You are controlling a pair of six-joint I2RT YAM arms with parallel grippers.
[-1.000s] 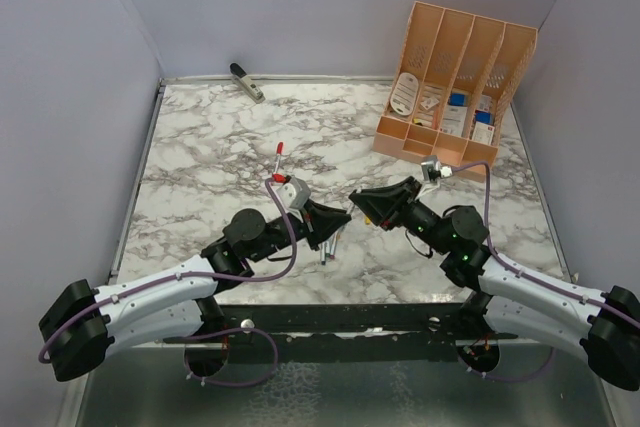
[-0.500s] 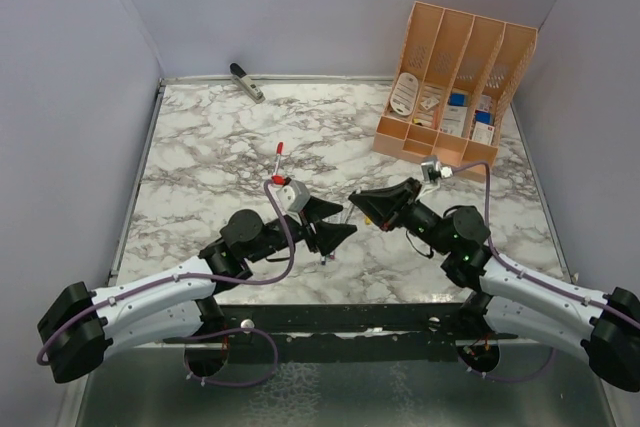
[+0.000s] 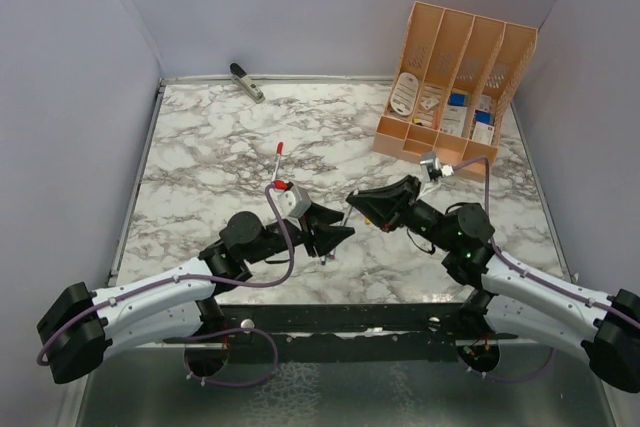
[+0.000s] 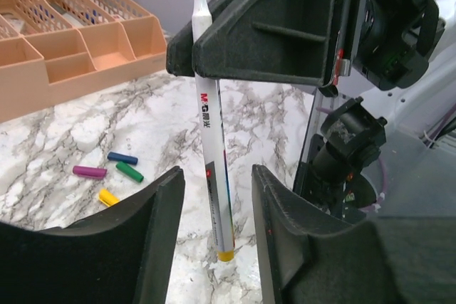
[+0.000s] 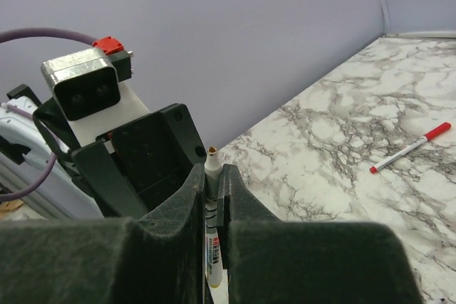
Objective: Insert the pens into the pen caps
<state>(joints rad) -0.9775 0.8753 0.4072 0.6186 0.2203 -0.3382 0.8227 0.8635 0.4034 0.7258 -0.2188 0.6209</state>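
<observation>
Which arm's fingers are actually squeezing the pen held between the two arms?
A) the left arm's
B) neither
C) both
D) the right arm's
D: the right fingers are shut on the pen, while the left fingers stand apart on either side of it.

A peach mesh organizer (image 3: 470, 47) sat at the back right of the marble table (image 3: 200, 187), stuffed with small packets, I think. A grey stapler-ish tool (image 3: 246, 81) lay at back left.
</observation>
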